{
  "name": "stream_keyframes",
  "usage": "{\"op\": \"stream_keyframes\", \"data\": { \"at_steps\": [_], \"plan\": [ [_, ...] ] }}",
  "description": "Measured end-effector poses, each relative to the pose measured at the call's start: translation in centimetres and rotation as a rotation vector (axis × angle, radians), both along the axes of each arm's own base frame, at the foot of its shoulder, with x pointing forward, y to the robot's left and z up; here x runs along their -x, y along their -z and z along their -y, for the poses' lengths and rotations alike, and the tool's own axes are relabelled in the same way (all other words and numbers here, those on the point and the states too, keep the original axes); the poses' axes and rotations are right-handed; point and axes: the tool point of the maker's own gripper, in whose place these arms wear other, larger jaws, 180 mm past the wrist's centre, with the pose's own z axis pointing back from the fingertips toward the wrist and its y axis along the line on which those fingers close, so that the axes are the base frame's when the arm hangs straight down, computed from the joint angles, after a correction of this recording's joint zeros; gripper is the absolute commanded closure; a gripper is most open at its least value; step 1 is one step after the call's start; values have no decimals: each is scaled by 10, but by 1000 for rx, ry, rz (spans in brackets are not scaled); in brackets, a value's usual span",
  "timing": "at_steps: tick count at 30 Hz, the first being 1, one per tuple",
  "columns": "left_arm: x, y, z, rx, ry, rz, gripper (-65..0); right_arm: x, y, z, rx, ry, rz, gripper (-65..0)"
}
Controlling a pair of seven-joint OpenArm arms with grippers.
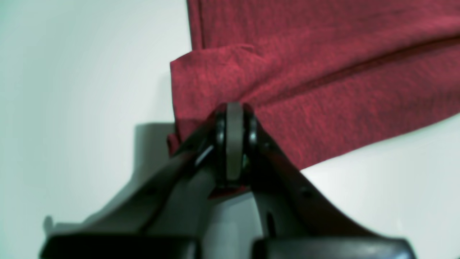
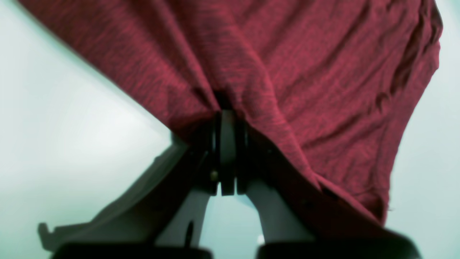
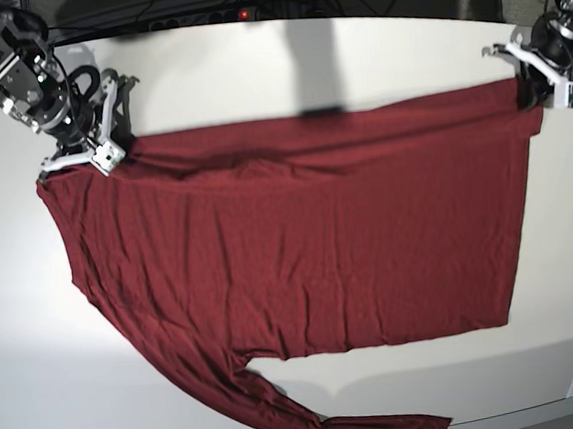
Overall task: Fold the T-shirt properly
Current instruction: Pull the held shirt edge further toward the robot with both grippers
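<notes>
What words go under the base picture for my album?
Two robot grippers, left and right, pinch a big dark red knit shirt on a white table.

Thin, soft knit cloth in the T-shirt [image 3: 299, 243], matt, faintly heathered, lightly wrinkled. Smooth white tabletop [image 3: 254, 67] beneath that cloth, with a dull sheen. At the cloth's two upper corners, dark, hard, slightly glossy plastic on the left gripper [image 1: 234, 111] and right gripper [image 2: 227, 117].

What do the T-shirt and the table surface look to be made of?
T-shirt: thin, soft knit, likely cotton or a blend; matte dark red with a heathered weave, draping and wrinkling freely. Table: smooth, hard white top, probably laminate or painted board; faint sheen, no grain.
</notes>
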Motion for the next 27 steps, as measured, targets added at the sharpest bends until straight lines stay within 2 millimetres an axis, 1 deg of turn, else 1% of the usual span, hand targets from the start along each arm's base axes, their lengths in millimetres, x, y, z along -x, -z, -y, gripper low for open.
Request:
{"op": "stream_keyframes", "data": {
  "at_steps": [2, 4, 7, 12, 19, 24, 27],
  "plan": [
    [11, -3, -1, -23, 9, -26, 0, 15, -3, -1, -14, 13, -24, 0],
    [19, -7, 3, -33, 23, -40, 0, 29, -6, -2, -24, 28, -45, 0],
    [30, -10, 9, -47, 52, -61, 0, 44, -8, 0, -44, 76, -57, 0],
    [32, -12, 12, -68, 80, -63, 0, 62, -9, 4, -63, 144, -43, 0],
    [43, -10, 14, -64, 83, -81, 0, 78, -9, 9, -90, 236, -25, 0],
    [56, -10, 19, -61, 99, -105, 0, 88, -9, 10, -93, 248, -37, 0],
    [63, -13, 24, -80, 130, -121, 0, 90, -9, 10, -94, 249, -41, 0]
  ]
}}
